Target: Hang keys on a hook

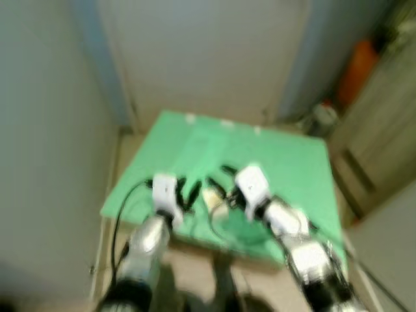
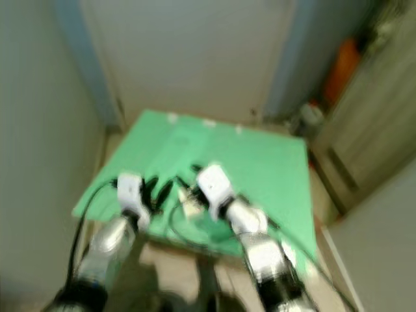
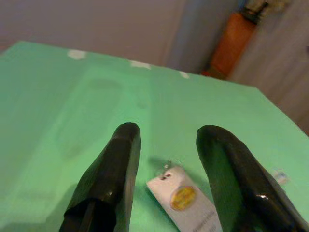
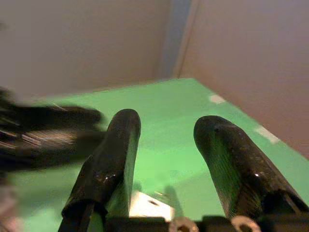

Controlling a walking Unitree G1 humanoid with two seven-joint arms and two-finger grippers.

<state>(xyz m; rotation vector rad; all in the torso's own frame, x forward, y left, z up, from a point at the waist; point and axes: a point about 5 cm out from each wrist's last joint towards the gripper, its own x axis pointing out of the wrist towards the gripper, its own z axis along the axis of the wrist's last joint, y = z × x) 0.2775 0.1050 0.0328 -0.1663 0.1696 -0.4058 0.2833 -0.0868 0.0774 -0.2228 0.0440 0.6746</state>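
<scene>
A green table point(image 1: 292, 162) stands against a pale wall, and serves as the landmark here. The head views are blurred.

Left gripper point(image 1: 187, 194): positioned over the near edge of the green table, on the robot's left of the key tag. In the left wrist view its two black fingers point(image 3: 108, 183) are spread apart, with nothing between them in contact; the tag lies on the table surface in the gap below them.

Right gripper point(image 1: 221, 185): positioned over the near part of the green table, on the robot's right of the key tag. In the right wrist view its fingers point(image 4: 106, 169) are likewise spread, and the white tag shows on the table between their bases.

Key tag point(image 3: 186, 200): a white rectangular tag with a round yellow mark and a small metal ring at one end. It lies flat on the green table near the near edge, between the two grippers point(image 1: 214, 200). Individual keys cannot be made out.

An orange object point(image 1: 356, 65) stands on the floor beyond the table's far right corner; what it is cannot be told. No container is identifiable.
</scene>
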